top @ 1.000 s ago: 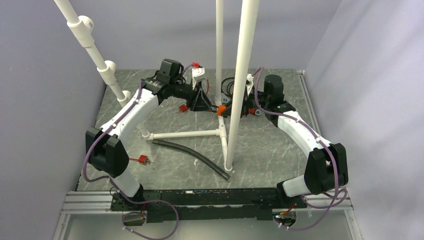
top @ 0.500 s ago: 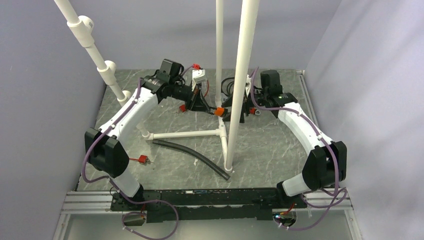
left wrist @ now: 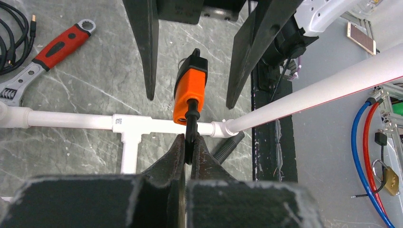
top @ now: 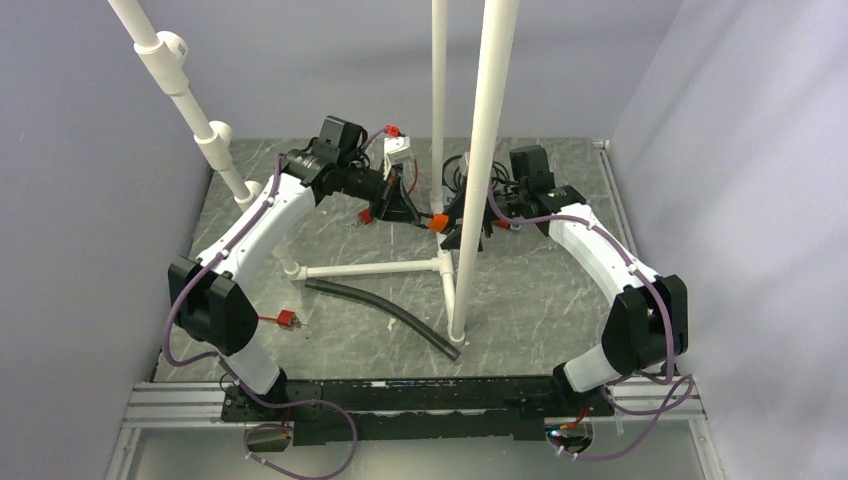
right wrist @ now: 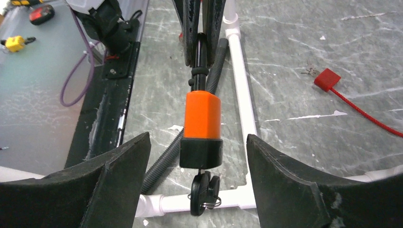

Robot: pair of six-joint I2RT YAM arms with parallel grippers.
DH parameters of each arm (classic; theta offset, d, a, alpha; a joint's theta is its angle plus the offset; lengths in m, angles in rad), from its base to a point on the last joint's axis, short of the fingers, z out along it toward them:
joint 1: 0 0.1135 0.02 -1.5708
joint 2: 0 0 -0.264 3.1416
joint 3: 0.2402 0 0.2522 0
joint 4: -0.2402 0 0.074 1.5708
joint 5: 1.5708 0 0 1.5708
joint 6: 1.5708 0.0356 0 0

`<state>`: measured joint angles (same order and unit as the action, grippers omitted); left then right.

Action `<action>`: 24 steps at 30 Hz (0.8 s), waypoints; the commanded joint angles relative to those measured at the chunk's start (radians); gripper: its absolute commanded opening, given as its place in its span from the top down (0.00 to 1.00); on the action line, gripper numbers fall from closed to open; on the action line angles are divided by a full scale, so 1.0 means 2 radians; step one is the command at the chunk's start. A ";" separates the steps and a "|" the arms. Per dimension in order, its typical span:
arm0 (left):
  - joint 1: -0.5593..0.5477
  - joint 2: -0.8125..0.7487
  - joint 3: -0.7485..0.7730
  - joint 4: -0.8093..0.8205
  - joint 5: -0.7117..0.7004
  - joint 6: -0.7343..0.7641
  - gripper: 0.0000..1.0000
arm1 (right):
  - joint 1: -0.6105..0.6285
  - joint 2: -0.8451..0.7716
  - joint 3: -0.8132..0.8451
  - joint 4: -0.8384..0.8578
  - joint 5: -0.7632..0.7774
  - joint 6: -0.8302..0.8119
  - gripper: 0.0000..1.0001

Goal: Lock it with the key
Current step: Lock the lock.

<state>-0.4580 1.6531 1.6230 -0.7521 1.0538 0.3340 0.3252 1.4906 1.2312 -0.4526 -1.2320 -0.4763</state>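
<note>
The left claw (left wrist: 189,142) has clamped shut on the thin black shackle (left wrist: 191,116) of the orange plastic padlock (right wrist: 203,116). The right claw (right wrist: 197,142) has spread wide, releasing the key. The work with the key appears under way. The padlock hangs clear between the right jaws, above the grey bench (right wrist: 294,57), with the black-headed key (right wrist: 203,192) at its 6 o'clock end.

Robot lab cell: plain walls (top: 90,200), PVC pipe frame (top: 370,268), wrench (left wrist: 52,50).
</note>
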 commanded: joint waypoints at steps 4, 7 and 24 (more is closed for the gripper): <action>0.000 -0.007 0.026 0.021 0.033 -0.019 1.00 | 0.011 -0.003 -0.017 0.047 0.036 -0.017 0.29; 0.000 -0.007 0.024 0.019 0.032 -0.017 1.00 | 0.011 -0.002 -0.014 0.051 0.036 -0.018 0.37; 0.015 -0.025 -0.001 0.056 0.029 -0.048 0.64 | 0.014 0.001 -0.001 0.084 -0.012 0.054 1.00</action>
<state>-0.4496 1.6650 1.6402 -0.7376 1.0615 0.2790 0.3573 1.4963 1.1976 -0.3656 -1.1610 -0.4683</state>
